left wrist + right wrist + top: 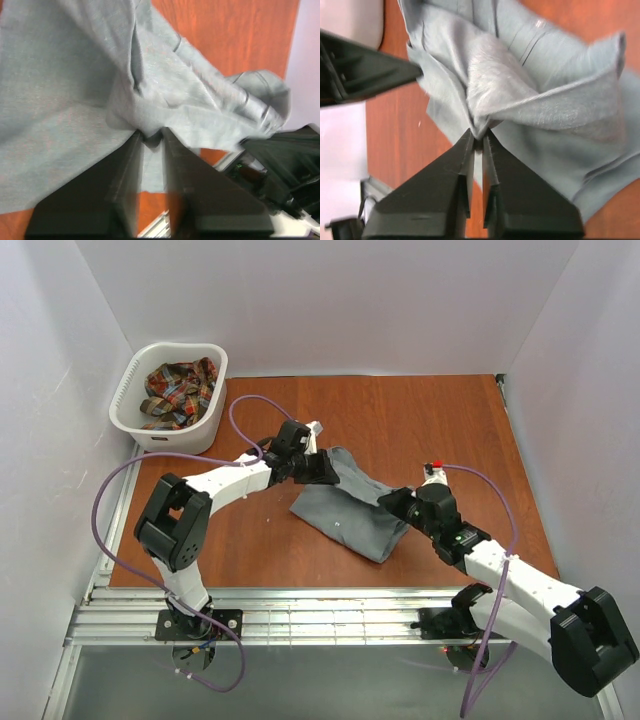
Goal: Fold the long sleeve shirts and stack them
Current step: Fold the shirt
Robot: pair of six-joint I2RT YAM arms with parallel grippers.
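**GREY SHIRT PINCHED BY BOTH ARMS, MID-TABLE**

The table (420, 420) carries one garment. The grey shirt (350, 512) lies bunched and partly folded near the table centre. Seen from above, its long axis runs roughly from 11 o'clock to 5 o'clock.

The white basket (170, 436) stands at 10 o'clock from the shirt, well apart, at the table's far left corner. The plaid shirt (180, 392) lies crumpled inside it. Neither obstructs the cloth. The thing closest to each arm is the grey shirt.

The left gripper (325, 470) is closed on a gather of grey cloth at the shirt's 11 o'clock end; its wrist view shows fabric nipped between the fingertips (151, 135). The right gripper (396, 502) is closed on a raised fold at the 3 o'clock edge (479, 134). From the left jaws the shirt's body lies at 5 o'clock, and from the right jaws at 8 o'clock. Both arms are equally engaged. In my judgement, the next move is a joint lift or spread, pulling the two pinch points apart.
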